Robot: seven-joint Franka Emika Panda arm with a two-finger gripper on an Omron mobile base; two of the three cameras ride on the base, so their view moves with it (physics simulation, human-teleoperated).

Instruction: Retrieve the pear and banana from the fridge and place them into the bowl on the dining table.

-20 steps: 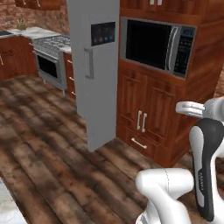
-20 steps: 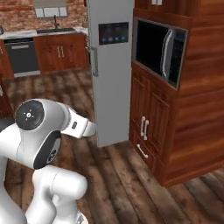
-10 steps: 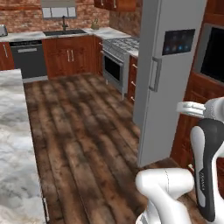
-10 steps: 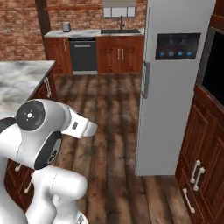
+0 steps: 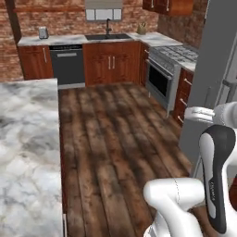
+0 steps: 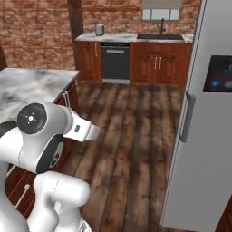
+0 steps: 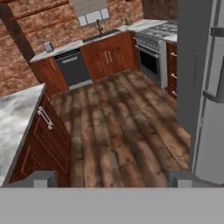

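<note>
The whole scene has swung: the camera turned left with the base. The oven cabinet has slid out of both base views, and the fridge now sits at the right edge. The dining table and the far counter with the sink have come in.

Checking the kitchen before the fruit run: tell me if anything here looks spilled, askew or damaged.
Nothing stands out. The fridge doors are shut, the wood floor looks bare, and the dining table top shows no spill or damage.
</note>
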